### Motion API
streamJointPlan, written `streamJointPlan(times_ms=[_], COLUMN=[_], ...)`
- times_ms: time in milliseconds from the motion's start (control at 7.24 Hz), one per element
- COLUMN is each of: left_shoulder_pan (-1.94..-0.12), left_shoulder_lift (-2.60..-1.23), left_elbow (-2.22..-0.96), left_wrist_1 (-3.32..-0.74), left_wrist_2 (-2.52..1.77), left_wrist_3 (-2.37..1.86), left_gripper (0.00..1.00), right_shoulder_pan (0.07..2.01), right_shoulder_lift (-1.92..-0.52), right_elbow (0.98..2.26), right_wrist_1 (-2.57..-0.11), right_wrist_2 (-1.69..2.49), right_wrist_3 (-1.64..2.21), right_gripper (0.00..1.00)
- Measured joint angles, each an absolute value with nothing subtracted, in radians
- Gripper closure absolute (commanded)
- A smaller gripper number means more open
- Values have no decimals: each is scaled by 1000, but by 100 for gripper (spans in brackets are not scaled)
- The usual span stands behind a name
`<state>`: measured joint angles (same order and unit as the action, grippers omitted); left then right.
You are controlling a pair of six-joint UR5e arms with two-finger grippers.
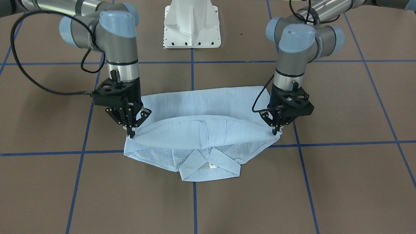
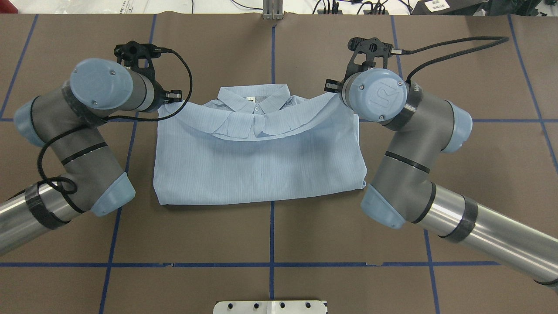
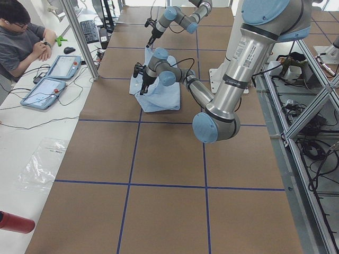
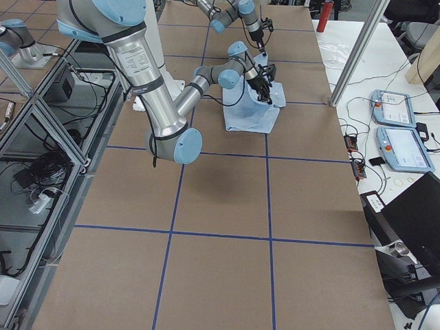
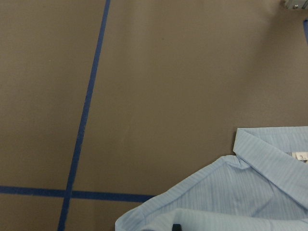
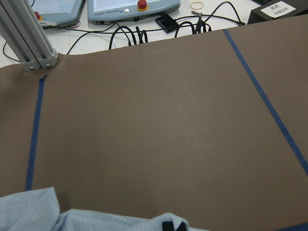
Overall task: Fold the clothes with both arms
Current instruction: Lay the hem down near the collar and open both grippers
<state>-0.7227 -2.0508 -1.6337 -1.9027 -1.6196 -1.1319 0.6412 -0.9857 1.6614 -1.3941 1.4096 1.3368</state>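
UR logo on the blue joint cap (image 2: 383,97) of the right arm (image 2: 405,174): legible in the overhead view. White lettering on the black body of the right gripper (image 1: 131,134): fragments only, not readable. Neck label (image 1: 213,166) of the shirt (image 1: 201,130): dark marks, too small to read. Printed sticker (image 3: 247,60) on the left arm (image 3: 222,108): illegible. White label (image 6: 279,6) on a black box (image 6: 257,17): print illegible.
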Motion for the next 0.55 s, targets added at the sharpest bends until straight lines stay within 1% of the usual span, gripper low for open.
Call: streamJointPlan(times_ms=[138, 276, 414, 552], left_shoulder_pan=[-723, -723, -723, -723], left_shoulder_lift=[-2060, -2064, -2065, -2063], left_elbow=[-1544, -1487, -1459, -1449], left_wrist_1=[-1986, -2042, -2070, -2084], left_wrist_2=[-1603, -1595, -1593, -1592], left_wrist_3=[-1131, -1129, -1127, -1118], left_gripper=[100, 100, 2, 0], right_shoulder_pan=[654, 661, 664, 665], right_shoulder_lift=[-970, -964, -962, -961], right_elbow=[1580, 1535, 1517, 1510], right_wrist_1=[-1347, -1323, -1313, -1309], right_wrist_2=[1410, 1410, 1411, 1412], right_wrist_3=[1329, 1321, 1313, 1305], right_gripper=[100, 85, 1, 0])
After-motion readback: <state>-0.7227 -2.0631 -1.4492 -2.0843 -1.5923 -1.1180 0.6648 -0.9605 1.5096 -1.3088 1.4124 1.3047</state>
